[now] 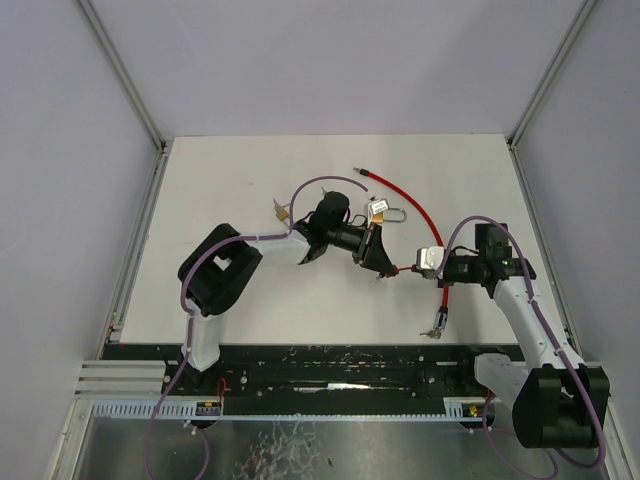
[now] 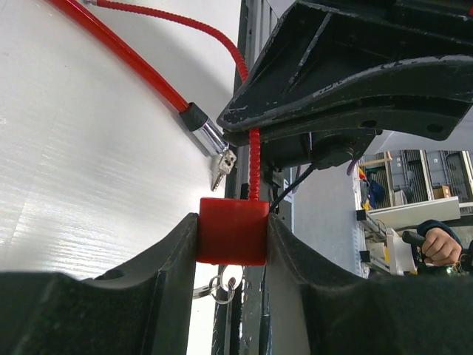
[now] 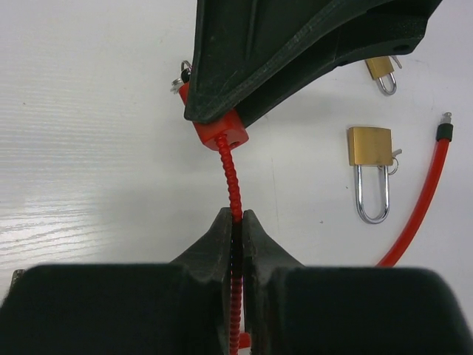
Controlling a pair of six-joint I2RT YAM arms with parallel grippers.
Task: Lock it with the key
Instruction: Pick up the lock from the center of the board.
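Observation:
A red block-shaped lock body [image 2: 233, 231] sits squeezed between the fingers of my left gripper [image 2: 233, 222], which is shut on it. A key ring [image 2: 222, 285] with a small key hangs just under the block. A ribbed red cable [image 3: 229, 174] runs out of the lock body [image 3: 220, 132] straight into my right gripper [image 3: 235, 218], whose fingers are shut on it. From above, the left gripper [image 1: 382, 262] and the right gripper [image 1: 425, 262] face each other near the table's middle right.
A brass padlock [image 3: 369, 146] with a silver shackle lies on the table beyond the grippers, and a second brass padlock [image 3: 380, 68] lies farther off. The smooth red cable [image 1: 405, 200] curves from the back towards the front edge, with its black-capped end [image 3: 443, 133] near the padlocks.

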